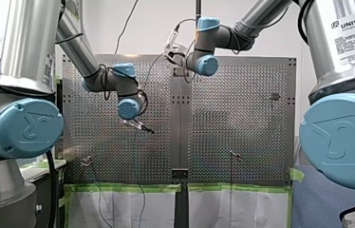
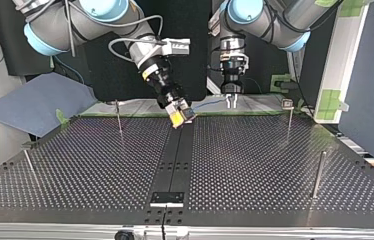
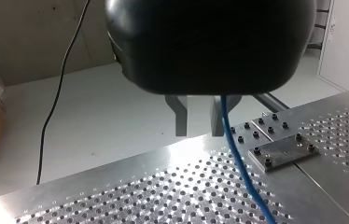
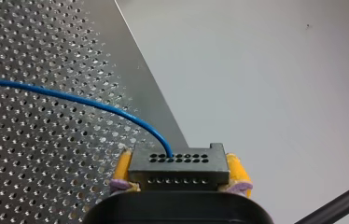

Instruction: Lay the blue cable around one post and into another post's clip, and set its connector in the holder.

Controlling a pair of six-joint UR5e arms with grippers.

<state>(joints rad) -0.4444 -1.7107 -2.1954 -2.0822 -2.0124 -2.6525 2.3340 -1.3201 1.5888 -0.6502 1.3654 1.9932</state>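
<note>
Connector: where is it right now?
The connector is clamped in my right gripper, over the far end of the table's dark centre strip in the top view. The blue cable trails from it.

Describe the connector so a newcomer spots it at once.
In the top view, follow my right arm to its gripper over the perforated table. The connector is the dark block between its yellow pads, with the blue cable entering it.
</note>
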